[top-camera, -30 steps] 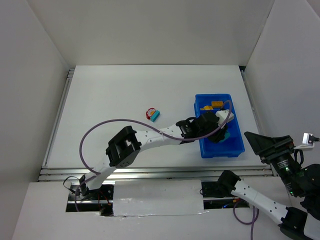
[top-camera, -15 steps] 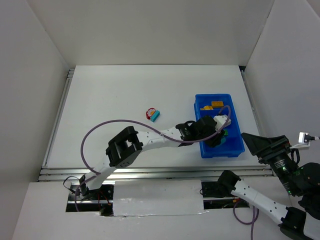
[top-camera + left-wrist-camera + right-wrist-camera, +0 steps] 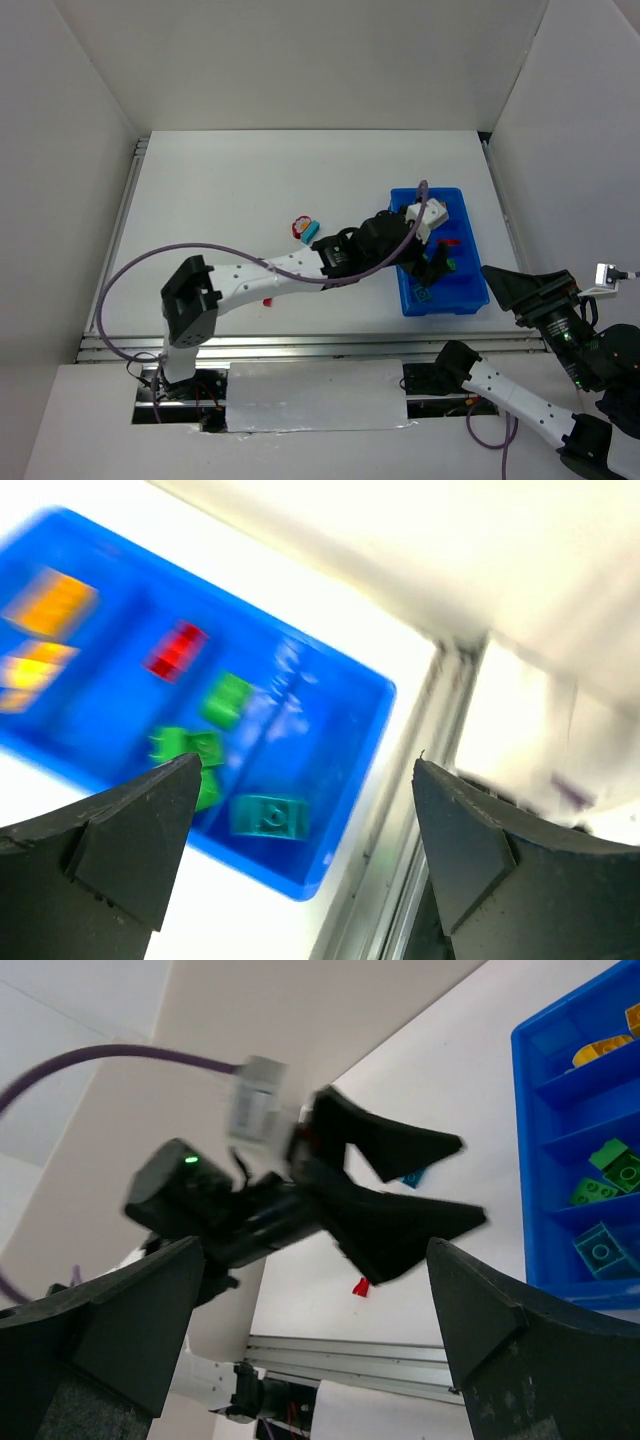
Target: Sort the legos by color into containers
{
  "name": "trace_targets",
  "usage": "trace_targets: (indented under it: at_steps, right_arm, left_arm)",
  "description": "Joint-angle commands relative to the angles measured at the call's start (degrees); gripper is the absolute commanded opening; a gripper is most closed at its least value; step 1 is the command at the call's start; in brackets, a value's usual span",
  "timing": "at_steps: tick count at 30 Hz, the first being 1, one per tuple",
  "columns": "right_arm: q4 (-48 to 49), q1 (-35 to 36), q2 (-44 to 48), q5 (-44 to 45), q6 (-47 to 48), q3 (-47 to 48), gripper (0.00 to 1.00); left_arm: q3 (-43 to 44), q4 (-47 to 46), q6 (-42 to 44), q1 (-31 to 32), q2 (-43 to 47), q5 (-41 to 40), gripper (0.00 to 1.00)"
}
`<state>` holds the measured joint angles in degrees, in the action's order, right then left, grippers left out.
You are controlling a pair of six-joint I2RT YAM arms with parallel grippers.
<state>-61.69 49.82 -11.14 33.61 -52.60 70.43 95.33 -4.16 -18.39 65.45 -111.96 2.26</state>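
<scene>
Table holds blue tray; walls seem white.

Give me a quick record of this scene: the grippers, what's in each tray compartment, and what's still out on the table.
left gripper: open, empty, above the tray
right gripper: open, empty
tray: blue, four compartments
far compartment: yellow bricks
second compartment: red brick
third compartment: green bricks
near compartment: cyan brick
table, left of tray: loose red piece and loose cyan brick, side by side
table, near edge: small red piece
</scene>
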Motion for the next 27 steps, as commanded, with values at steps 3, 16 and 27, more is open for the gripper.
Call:
trace_targets:
  at_steps: [3, 16, 27]
  right_arm:
    - [2.3, -0.2, -1.6, 0.1, 1.2, -0.5, 1.00]
    - [11.4, -0.3, -6.2, -8.8, 5.8, -8.0, 1.00]
    - [14.3, -0.2, -9.2, -13.4, 7.2, -11.7, 1.00]
  left_arm:
    - [-5.0, 2.0, -3.5, -1.4, 12.0, -21.4, 0.99]
    - [-24.7, 28.9, -19.5, -28.9, 24.8, -28.6, 1.00]
    - [-29.5, 34.7, -37.0, -34.6, 17.0, -28.5, 1.00]
